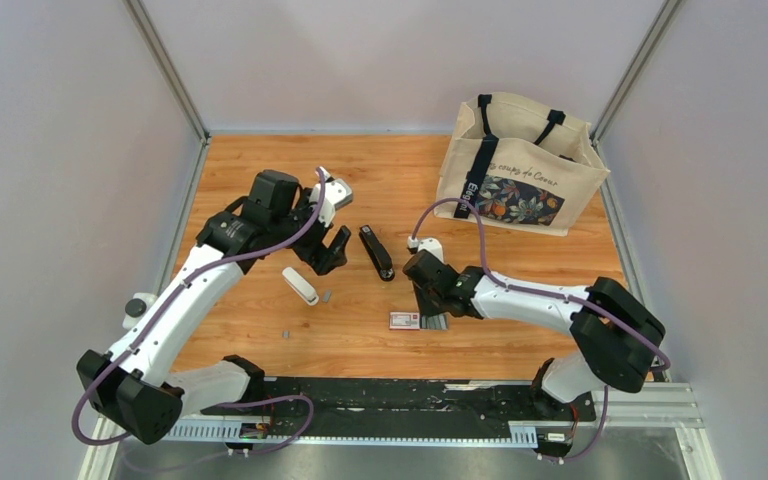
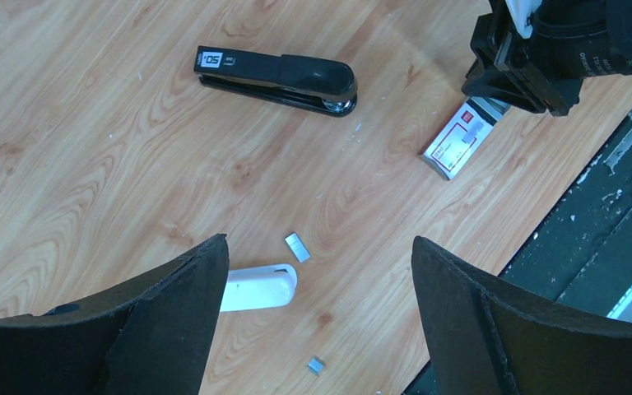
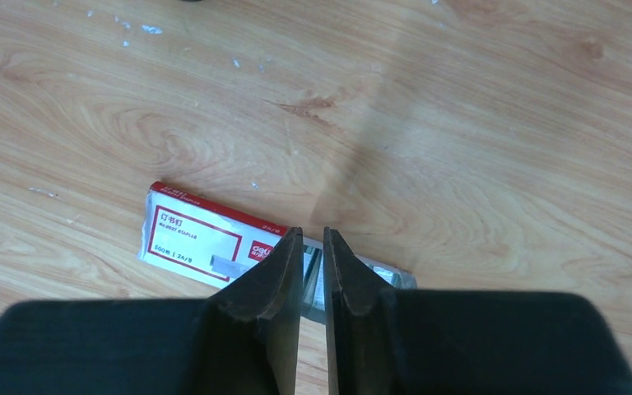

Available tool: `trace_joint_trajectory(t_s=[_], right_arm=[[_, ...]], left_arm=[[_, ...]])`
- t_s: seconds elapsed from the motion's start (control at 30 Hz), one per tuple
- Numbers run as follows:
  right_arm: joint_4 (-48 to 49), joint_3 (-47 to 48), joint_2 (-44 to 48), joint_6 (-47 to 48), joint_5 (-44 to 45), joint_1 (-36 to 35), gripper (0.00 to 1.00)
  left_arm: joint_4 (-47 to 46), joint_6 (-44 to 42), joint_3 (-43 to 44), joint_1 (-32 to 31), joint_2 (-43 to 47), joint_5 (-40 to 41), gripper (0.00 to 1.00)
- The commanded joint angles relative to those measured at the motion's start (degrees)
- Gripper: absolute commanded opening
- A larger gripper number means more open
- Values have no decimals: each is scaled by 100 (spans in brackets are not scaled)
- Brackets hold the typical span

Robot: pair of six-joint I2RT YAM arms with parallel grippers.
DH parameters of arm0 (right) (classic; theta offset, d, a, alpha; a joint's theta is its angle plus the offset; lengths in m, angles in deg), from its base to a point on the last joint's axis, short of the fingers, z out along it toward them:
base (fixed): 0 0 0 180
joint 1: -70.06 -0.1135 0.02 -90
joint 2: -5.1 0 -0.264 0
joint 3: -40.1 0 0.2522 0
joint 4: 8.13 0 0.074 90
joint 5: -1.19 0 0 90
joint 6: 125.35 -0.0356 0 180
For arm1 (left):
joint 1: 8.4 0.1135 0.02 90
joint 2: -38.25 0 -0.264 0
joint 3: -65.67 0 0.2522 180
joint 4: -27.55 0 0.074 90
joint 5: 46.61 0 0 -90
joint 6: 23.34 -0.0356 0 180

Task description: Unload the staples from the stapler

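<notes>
The black stapler (image 1: 376, 252) (image 2: 280, 78) lies closed on the wooden table between the arms. Two small silver strips of staples (image 2: 297, 247) (image 2: 316, 364) lie loose on the wood, also seen as grey specks (image 1: 327, 295). My left gripper (image 1: 326, 252) (image 2: 318, 240) hangs wide open above them, holding nothing. My right gripper (image 1: 430, 305) (image 3: 313, 232) hovers over the grey end of a red-and-white staple box (image 1: 405, 320) (image 3: 206, 234). Its jaws stand barely apart, with nothing between them.
A white oblong object (image 1: 300, 285) (image 2: 255, 288) lies beside the loose staples, partly behind my left finger. A cream tote bag (image 1: 520, 165) stands at the back right. The black mounting rail (image 1: 410, 400) runs along the near edge.
</notes>
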Motion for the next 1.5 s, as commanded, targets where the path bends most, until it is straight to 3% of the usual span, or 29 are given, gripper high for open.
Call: trace_joint_trajectory(t_s=[0.0, 0.2, 0.33, 0.53, 0.93, 1.47], right_arm=[[193, -14, 101, 62, 89, -130, 18], [-132, -215, 934, -184, 538, 1, 27], [-159, -776, 1874, -404, -22, 519, 28], [341, -1595, 2429, -720, -1139, 1319, 24], [1747, -2483, 2316, -1072, -2722, 2163, 21], [2346, -2967, 2131, -1344, -2995, 2295, 17]], left_arm=[[-101, -102, -22, 33, -54, -58, 90], [-224, -620, -478, -46, -238, -120, 90], [-320, -1147, -786, -720, -563, 301, 90], [-645, -1315, -883, -1548, -1406, 583, 86], [-1147, -1456, -734, -2322, -2497, 1102, 80], [-1341, -1385, -620, -2604, -3121, 1296, 78]])
